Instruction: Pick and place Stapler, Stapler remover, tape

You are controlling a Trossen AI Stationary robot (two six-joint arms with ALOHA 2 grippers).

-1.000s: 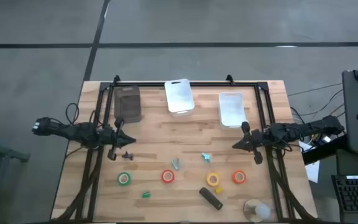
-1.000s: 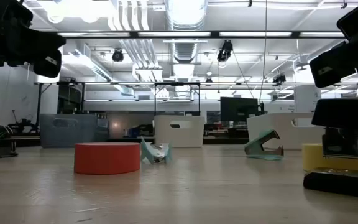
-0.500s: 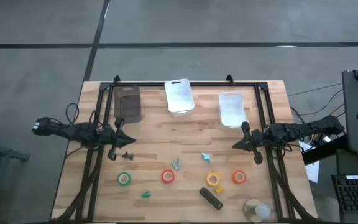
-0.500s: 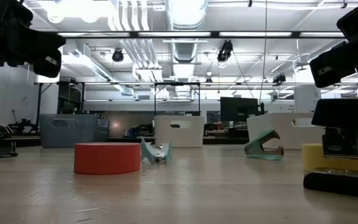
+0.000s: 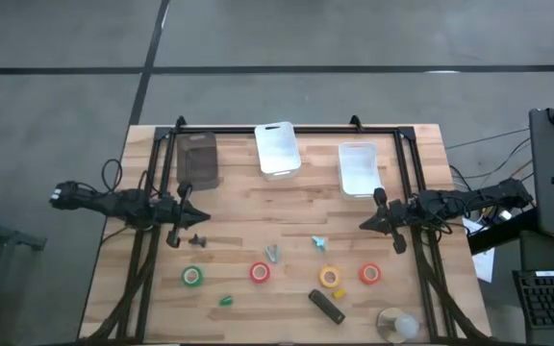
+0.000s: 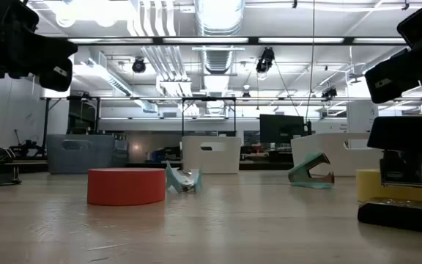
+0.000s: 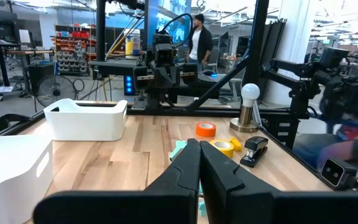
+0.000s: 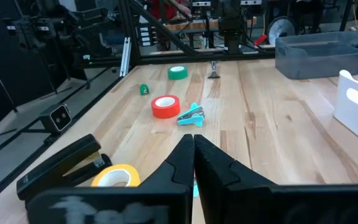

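Both grippers pressed together, empty: left gripper [image 5: 196, 217], right gripper [image 5: 365, 225]. Green tape [image 5: 192, 277] far from stapler [image 5: 326, 307] in high view; low view hides it.

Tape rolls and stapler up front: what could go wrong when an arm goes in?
1. The yellow tape roll lies right beside the black stapler; reaching for one may nudge the other.
2. Both tools, left and right, are shut; descending like that would push a roll instead of gripping it.

bare mid-table, bins [image 5: 277, 149] behind — tape [image 5: 260, 273] scattered in front
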